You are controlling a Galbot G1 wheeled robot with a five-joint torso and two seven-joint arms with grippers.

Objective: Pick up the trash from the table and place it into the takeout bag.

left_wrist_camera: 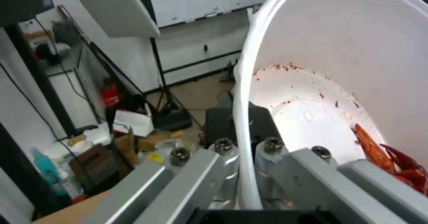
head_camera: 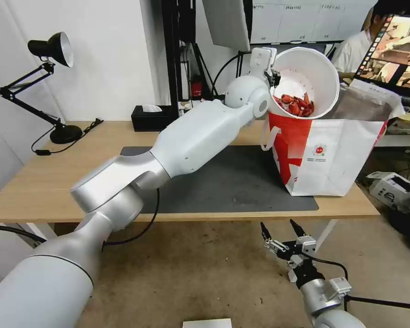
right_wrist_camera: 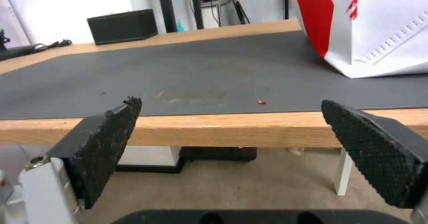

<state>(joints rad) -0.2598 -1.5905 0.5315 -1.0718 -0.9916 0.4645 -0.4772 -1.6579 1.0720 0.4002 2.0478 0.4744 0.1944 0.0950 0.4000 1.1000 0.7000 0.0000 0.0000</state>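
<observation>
The left gripper (head_camera: 274, 78) has its jaws pinching the rim of the white bowl (head_camera: 312, 73), tipped on its side directly above the takeout bag's (head_camera: 332, 155) open mouth, crayfish shells (head_camera: 297, 105) pooled at the lower wall. The right gripper (head_camera: 281, 231), jaws spread, is held level in front of the bench (head_camera: 45, 182) edge.

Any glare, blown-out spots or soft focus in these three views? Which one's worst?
Left wrist view is worst: the white bowl sits very close, its inner base glares near-white and its rim is soft. Head view: evenly lit, the laptop screen bright at the corner, left gripper clamped on the bowl rim. Right wrist view: the close right gripper fingers look soft, and the mat shows a dull sheen.
</observation>
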